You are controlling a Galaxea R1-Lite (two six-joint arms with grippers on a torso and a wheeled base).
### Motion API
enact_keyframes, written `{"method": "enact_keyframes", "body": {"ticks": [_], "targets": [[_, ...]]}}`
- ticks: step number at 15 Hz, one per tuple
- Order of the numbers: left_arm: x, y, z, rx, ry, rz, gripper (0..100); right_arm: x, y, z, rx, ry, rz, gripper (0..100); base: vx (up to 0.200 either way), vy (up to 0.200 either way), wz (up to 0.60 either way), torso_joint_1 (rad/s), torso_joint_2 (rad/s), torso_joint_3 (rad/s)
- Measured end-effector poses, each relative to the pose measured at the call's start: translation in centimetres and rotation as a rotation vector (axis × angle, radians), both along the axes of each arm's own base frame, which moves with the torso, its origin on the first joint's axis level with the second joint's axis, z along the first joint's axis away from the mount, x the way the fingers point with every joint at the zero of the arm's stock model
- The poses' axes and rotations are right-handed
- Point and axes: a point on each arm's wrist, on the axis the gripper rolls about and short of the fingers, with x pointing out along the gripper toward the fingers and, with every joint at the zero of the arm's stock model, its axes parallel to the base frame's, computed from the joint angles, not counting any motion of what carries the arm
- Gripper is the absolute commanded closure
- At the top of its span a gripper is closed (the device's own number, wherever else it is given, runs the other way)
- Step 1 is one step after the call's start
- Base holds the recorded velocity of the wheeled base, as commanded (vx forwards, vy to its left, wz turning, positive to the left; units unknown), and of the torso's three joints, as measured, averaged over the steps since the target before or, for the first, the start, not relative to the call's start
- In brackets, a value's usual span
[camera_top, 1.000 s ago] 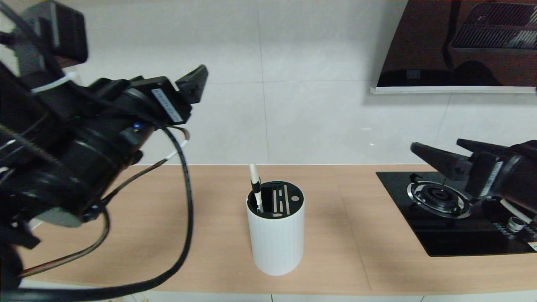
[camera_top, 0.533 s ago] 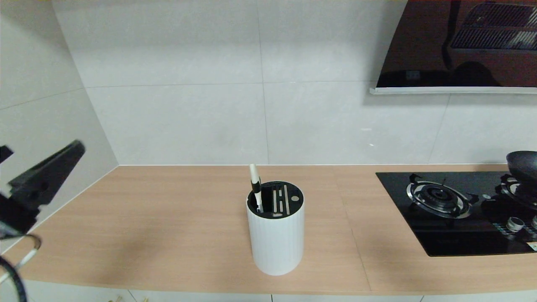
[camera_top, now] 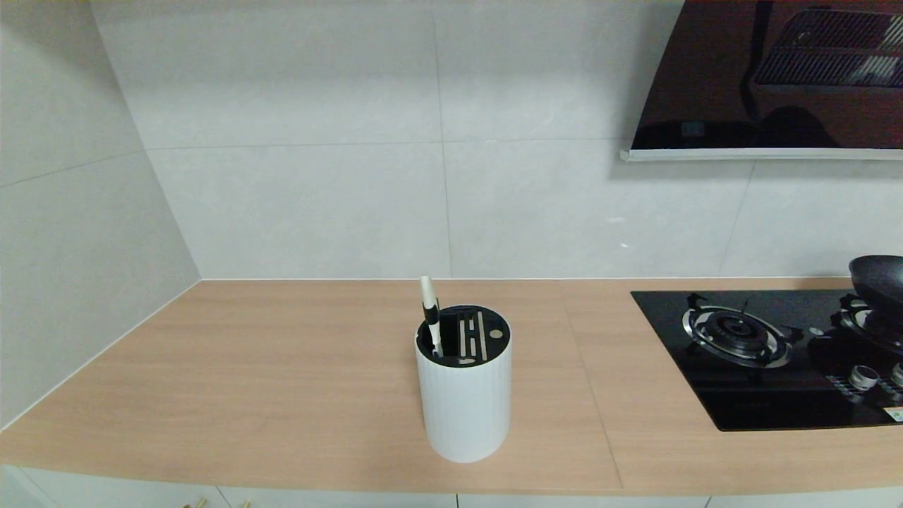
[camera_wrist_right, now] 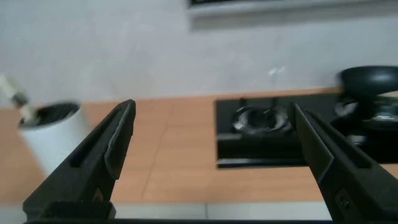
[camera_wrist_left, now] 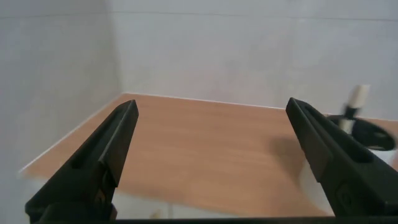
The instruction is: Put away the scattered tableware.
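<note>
A white ribbed utensil holder (camera_top: 463,395) with a black slotted top stands near the front middle of the wooden counter (camera_top: 282,381). One white utensil handle with a black band (camera_top: 429,314) sticks up from its left slot. My left gripper (camera_wrist_left: 211,115) is open, held off the counter's front left with the holder (camera_wrist_left: 367,140) ahead of it to one side. My right gripper (camera_wrist_right: 211,112) is open too, in front of the counter, with the holder (camera_wrist_right: 53,140) and the stove (camera_wrist_right: 280,134) beyond it. Neither holds anything.
A black gas stove (camera_top: 769,360) takes up the counter's right end, with a dark pan (camera_top: 878,276) on its far right burner. A dark range hood (camera_top: 769,77) hangs above it. Tiled walls close the back and the left side.
Both arms have drawn back out of the head view: the left one dropped away low left, the right one left at the right edge. Holder and utensil have not moved.
</note>
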Motion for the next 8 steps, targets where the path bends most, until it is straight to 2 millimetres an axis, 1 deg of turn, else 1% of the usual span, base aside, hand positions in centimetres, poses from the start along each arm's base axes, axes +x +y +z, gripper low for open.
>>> {"method": "enact_keyframes", "body": {"ticks": [2,3,4,6,7,8], "targets": [[-1.3,-0.2,-1.4,-0.001,-0.031,0.067,0,0.0,0.4,-1.3,-0.005,0.014,-0.063,0,0.0,0.0,0.0,0.0,0.0,0.0],[-1.6,-0.2,-2.6,-0.008,-0.034,0.125,0,0.1,0.7,-2.2,-0.012,0.023,-0.082,0,0.0,0.0,0.0,0.0,0.0,0.0],[-1.5,-0.2,-3.6,-0.013,-0.034,0.165,0,0.2,0.8,-3.5,-0.016,0.042,-0.101,0,0.0,0.0,0.0,0.0,0.0,0.0],[-0.6,-0.2,-6.2,-0.005,0.003,0.191,0,1.0,0.9,-5.8,-0.016,0.06,-0.136,0,0.0,0.0,0.0,0.0,0.0,0.0],[-0.1,-0.3,-7.7,-0.003,0.028,0.187,0,1.4,0.9,-6.3,-0.012,0.018,-0.14,0,0.0,0.0,0.0,0.0,0.0,0.0],[0.2,-0.3,-8.6,-0.019,0.044,0.164,0,1.8,1.0,-6.6,-0.015,-0.029,-0.127,0,0.0,0.0,0.0,0.0,0.0,0.0]]}}
